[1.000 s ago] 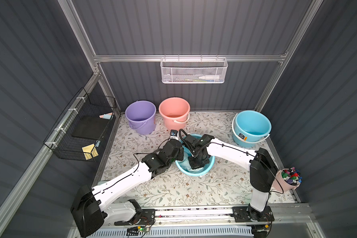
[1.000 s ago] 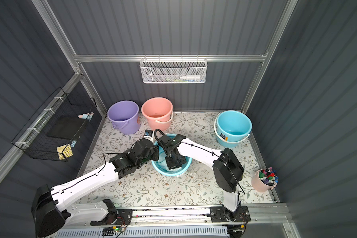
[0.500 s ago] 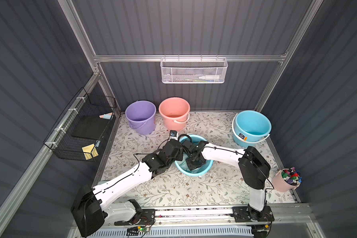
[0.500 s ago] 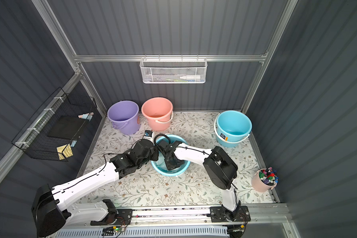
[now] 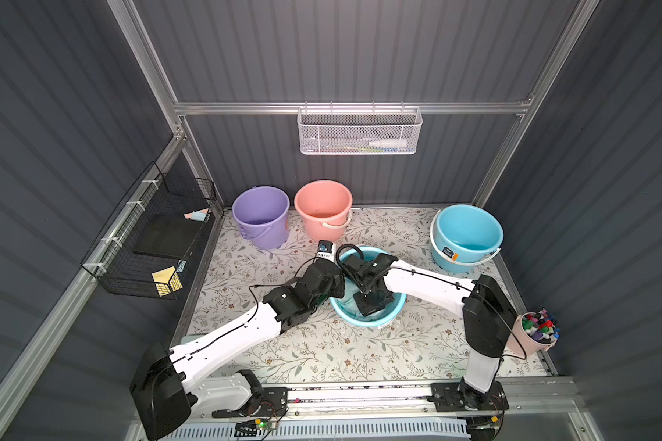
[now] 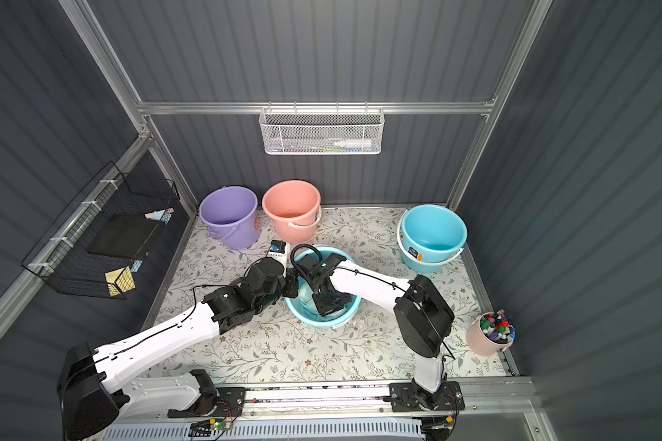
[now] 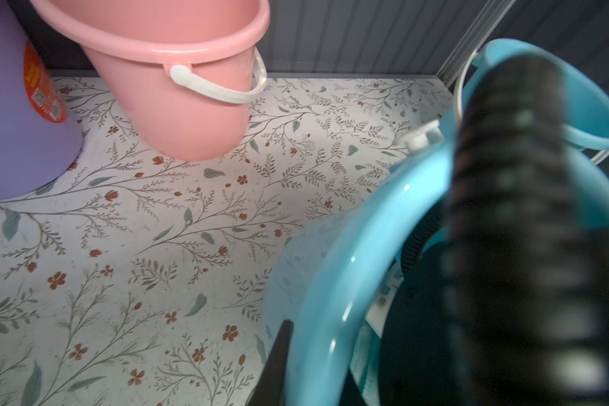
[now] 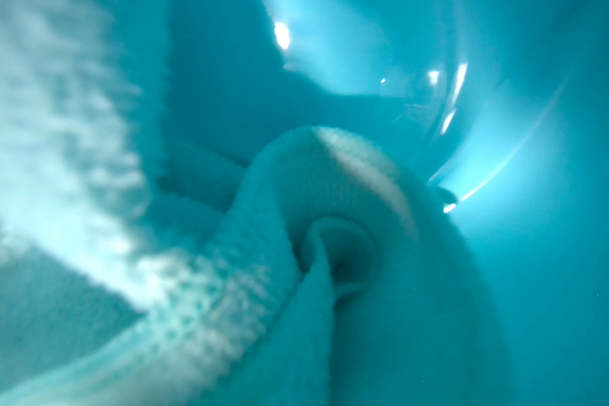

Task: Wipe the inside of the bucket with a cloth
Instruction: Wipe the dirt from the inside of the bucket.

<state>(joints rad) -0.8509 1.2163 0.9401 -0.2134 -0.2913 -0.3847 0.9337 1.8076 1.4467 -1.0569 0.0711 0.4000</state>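
Wiping: my right jaws clench the cloth (image 8: 331, 197) inside the aqua bucket (image 5: 396, 309), left jaws its nine-o'clock rim; next, sweep the wall.

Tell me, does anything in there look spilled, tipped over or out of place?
Nothing looks spilled or broken. The one thing off on its own is the pale blue plastic bucket in the middle: the left pincer grips its rim, and the right pincer is down inside with the rumpled aqua terry cloth. That fits wiping.
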